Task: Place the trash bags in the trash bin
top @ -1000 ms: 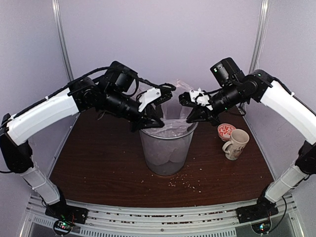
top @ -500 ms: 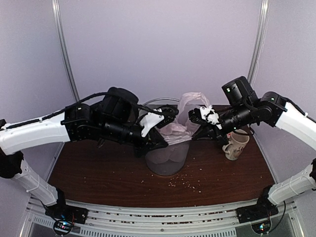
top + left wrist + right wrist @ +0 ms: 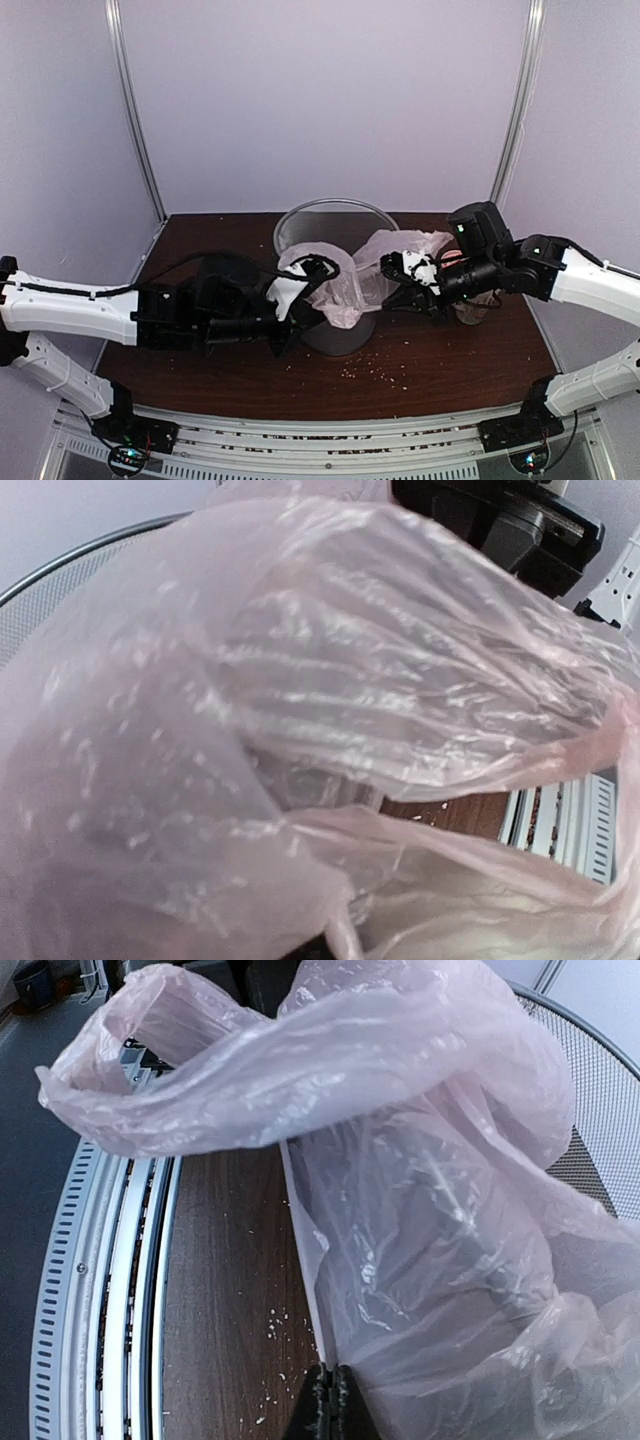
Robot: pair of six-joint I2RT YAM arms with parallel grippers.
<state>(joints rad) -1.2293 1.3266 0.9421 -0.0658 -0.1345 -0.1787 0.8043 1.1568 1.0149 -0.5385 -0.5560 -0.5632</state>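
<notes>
Pinkish trash bag (image 3: 345, 292), clamped in left fingers (image 3: 312, 268) and right fingers (image 3: 328, 1400), veils trash bin (image 3: 330, 212).

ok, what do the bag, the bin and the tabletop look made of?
Bag: thin plastic film, translucent pinkish, glossy wrinkles.
Bin: probably fine metal mesh, grey, see-through weave, thin rim.
Tabletop: dark brown, wood-look, matte; veneer or laminate unclear.

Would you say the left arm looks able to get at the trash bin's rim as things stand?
Probably yes. The left gripper sits close against the near side of the trash bin, and only the trash bag it is gripping seems to lie between it and the rim.
</notes>
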